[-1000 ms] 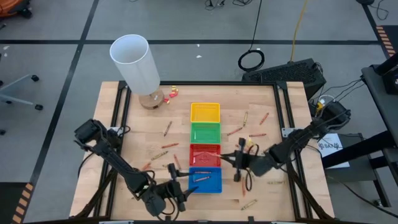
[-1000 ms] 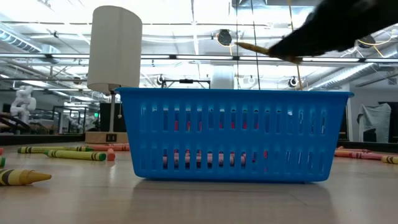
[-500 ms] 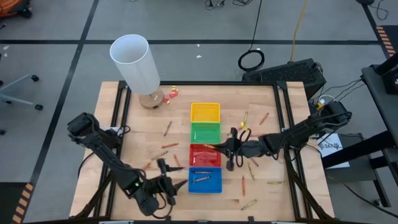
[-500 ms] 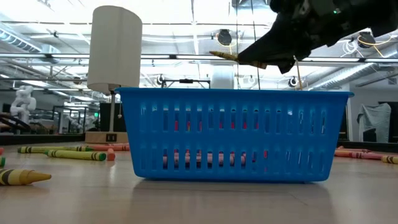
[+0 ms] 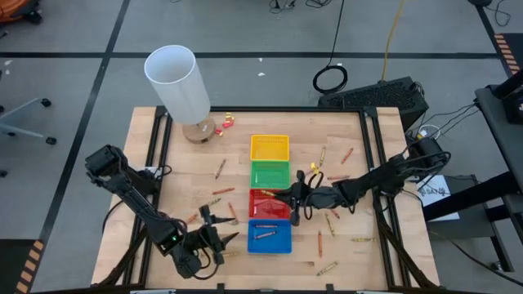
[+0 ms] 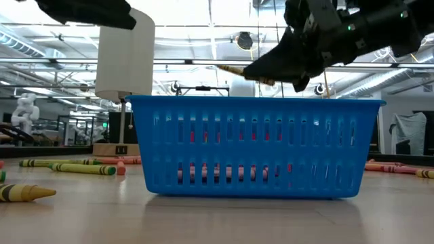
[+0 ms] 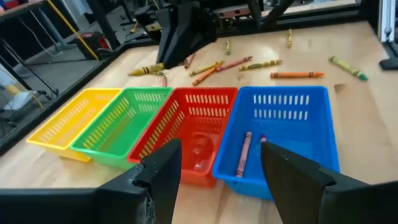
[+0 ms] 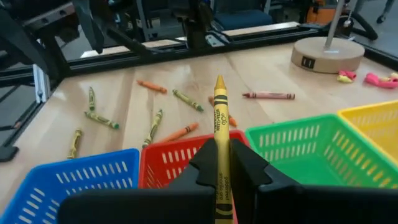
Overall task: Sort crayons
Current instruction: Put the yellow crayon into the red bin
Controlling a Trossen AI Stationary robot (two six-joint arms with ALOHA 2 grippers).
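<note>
The right hand (image 5: 292,198), pinching a yellow crayon (image 8: 219,140), has moved from beside the blue tray (image 5: 270,237) to over the red tray (image 5: 269,202), likely to let it go there; the left hand (image 5: 214,231), spread, has retreated left.

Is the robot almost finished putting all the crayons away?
Not yet. A few crayons lie in the blue tray. The right claw holds a yellow crayon over the red tray. The left claw is empty. Many loose crayons remain on the table.
</note>
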